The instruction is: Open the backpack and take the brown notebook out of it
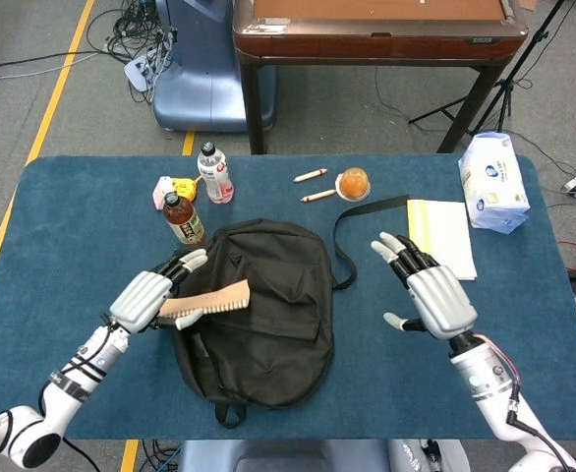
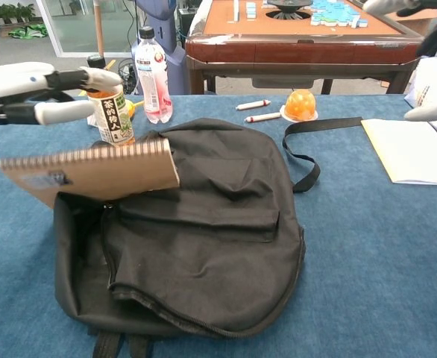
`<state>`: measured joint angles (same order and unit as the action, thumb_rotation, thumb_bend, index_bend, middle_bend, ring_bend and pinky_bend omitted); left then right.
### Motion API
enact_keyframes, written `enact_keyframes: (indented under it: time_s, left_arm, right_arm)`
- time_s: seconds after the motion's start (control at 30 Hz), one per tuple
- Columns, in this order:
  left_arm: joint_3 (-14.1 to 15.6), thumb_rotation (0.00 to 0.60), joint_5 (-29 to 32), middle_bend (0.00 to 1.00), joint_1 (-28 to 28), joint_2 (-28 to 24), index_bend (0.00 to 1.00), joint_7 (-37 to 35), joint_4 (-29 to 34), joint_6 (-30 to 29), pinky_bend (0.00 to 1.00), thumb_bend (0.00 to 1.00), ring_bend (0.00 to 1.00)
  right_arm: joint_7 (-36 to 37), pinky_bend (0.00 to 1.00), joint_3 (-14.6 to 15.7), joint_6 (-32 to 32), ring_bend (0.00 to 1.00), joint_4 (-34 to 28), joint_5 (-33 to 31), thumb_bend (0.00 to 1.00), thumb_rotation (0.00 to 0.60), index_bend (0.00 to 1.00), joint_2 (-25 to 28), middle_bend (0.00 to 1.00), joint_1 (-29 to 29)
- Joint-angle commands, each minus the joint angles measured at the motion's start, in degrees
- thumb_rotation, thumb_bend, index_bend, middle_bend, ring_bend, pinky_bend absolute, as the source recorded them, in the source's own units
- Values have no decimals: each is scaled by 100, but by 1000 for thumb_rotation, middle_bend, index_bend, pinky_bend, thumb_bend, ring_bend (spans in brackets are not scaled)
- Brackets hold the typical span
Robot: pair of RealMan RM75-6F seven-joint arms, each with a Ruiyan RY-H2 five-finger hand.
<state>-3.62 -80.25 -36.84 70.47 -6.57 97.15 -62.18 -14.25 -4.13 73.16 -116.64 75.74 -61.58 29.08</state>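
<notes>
The black backpack (image 1: 268, 324) (image 2: 203, 239) lies flat in the middle of the blue table, its zipper gaping along the left side. The brown spiral notebook (image 1: 209, 298) (image 2: 92, 170) is out of the bag and hovers nearly level over its left edge. My left hand (image 1: 150, 298) (image 2: 32, 93) holds the notebook's left end, fingers stretched out above it and thumb under its near edge. My right hand (image 1: 431, 295) hangs to the right of the backpack with its fingers spread, touching nothing.
Behind the backpack stand a tea bottle (image 1: 182, 218) (image 2: 108, 112) and a pink-label water bottle (image 1: 214, 174) (image 2: 151, 74). An orange ball in a cup (image 1: 353, 183), two crayons (image 1: 310, 175), a yellow-edged pad (image 1: 441, 238) and a tissue pack (image 1: 492, 183) lie right. The loose strap (image 1: 352, 231) trails rightward.
</notes>
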Motion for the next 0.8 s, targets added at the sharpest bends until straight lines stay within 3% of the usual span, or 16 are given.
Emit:
enact_keyframes:
  time_s: [0.03, 0.23, 0.37, 0.53, 0.67, 0.8]
  left_arm:
    - [24, 318, 132, 48, 200, -223, 0, 109, 164, -149, 170, 204, 30]
    - [-55, 492, 433, 48, 539, -490, 14, 206, 30, -481, 170, 204, 43]
    - [-113, 599, 717, 49, 766, -502, 58, 299, -200, -673, 170, 204, 45]
    - [-21, 600, 943, 58, 1161, -538, 131, 422, -453, -927, 170, 204, 71]
    - [55, 600, 996, 63, 1522, -600, 149, 430, -475, -1233, 170, 204, 74]
    - [153, 600, 868, 75, 1871, -542, 160, 595, -528, -1684, 170, 204, 85]
  right_arm:
    - [89, 263, -3, 47, 12, 51, -55, 95, 600, 0, 130, 54, -120]
    - [263, 264, 52, 82, 13, 219, -204, 151, 600, 0, 353, 82, -382]
    - [442, 299, 115, 52, 77, 430, -241, 220, 600, 3, 421, 184, -541]
    - [787, 325, 255, -60, 165, 817, -132, 289, 600, 132, 482, 276, -733]
    - [1020, 358, 325, 255, 226, 1183, 168, 321, 600, 239, 322, 334, -1003]
    - [1159, 363, 412, 476, 247, 1398, 413, 326, 600, 282, 238, 352, -1224]
